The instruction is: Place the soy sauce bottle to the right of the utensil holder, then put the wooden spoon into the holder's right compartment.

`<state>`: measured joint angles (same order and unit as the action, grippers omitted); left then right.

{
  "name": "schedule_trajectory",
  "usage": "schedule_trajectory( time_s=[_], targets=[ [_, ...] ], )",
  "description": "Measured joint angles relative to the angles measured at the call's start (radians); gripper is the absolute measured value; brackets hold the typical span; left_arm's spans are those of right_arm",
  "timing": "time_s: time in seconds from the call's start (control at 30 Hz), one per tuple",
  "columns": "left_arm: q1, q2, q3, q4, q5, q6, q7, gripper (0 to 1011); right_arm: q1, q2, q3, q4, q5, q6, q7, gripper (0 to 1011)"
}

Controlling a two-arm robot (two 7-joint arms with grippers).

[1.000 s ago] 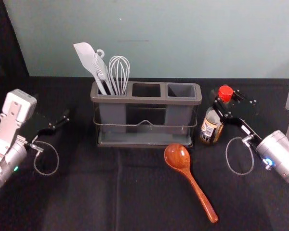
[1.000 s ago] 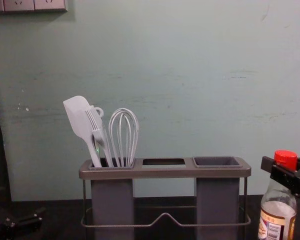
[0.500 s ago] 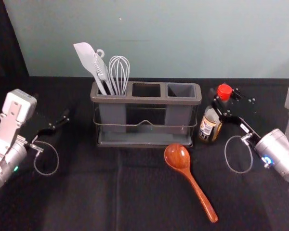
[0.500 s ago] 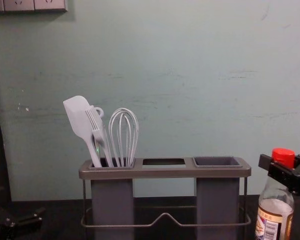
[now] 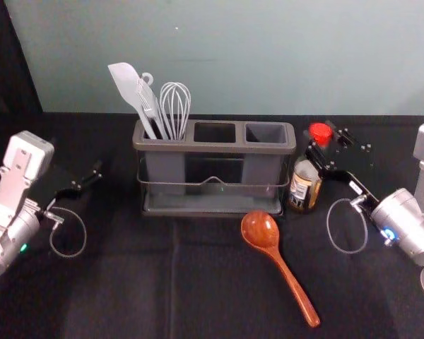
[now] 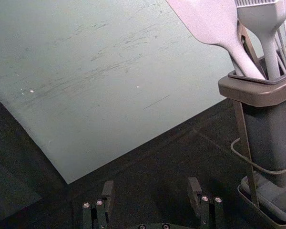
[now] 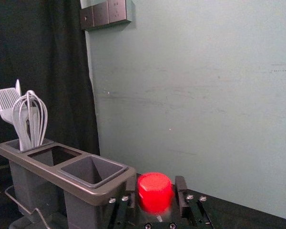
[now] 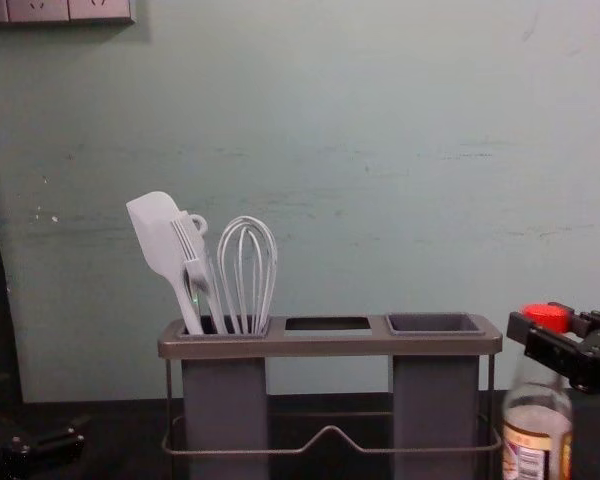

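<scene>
In the head view, the upright soy sauce bottle [image 5: 304,186] stands close beside the right end of the utensil holder [image 5: 213,147]. My right gripper [image 5: 319,135] is at its red cap [image 5: 320,132]. Seen from the right wrist, this gripper [image 7: 156,185] is open, one finger on each side of the cap [image 7: 155,192], with narrow gaps. The wooden spoon [image 5: 260,230] lies in front of the holder, handle slanting toward the front right. My left gripper [image 5: 86,182] is parked left of the holder; its wrist view shows this gripper [image 6: 151,189] open.
A spatula [image 5: 128,82], a fork-like utensil and a whisk [image 5: 175,106] stand in the holder's left compartment. Its middle and right [image 5: 266,133] compartments are empty. The wall [image 5: 268,56] rises behind the black-covered table [image 5: 127,282].
My right gripper and the bottle have shifted left, nearer the holder. In the chest view, the cap sits slightly lower between the fingers, and the far finger shows behind it. The left arm is still.
</scene>
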<state>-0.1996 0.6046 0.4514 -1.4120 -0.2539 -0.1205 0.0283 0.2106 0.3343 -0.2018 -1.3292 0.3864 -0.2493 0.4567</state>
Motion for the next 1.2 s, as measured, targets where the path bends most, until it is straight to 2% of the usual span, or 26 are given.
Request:
schedule_trajectory(
  time_s=[0.03,0.17,0.33,0.6,0.97,1.2],
  targets=[
    [0.0,0.0,0.0,0.0,0.0,0.0,0.0,1000,0.0,0.0,-0.001,0.002,-0.001,0.0,0.0,524],
    [0.0,0.0,0.0,0.0,0.0,0.0,0.0,1000,0.0,-0.002,-0.001,0.003,-0.001,0.001,-0.001,624],
    [0.0,0.0,0.0,0.0,0.0,0.0,0.0,1000,-0.004,-0.002,0.002,-0.004,0.0,0.002,-0.006,802],
    [0.0,0.0,0.0,0.0,0.0,0.0,0.0,1000,-0.021,0.004,0.017,-0.041,0.001,0.001,-0.019,997],
    [0.0,0.0,0.0,0.0,0.0,0.0,0.0,1000,-0.048,0.02,0.041,-0.12,0.001,0.005,-0.035,1003],
    [0.0,0.0,0.0,0.0,0.0,0.0,0.0,1000,-0.081,0.03,0.049,-0.198,-0.005,0.046,-0.062,1002]
  ],
)
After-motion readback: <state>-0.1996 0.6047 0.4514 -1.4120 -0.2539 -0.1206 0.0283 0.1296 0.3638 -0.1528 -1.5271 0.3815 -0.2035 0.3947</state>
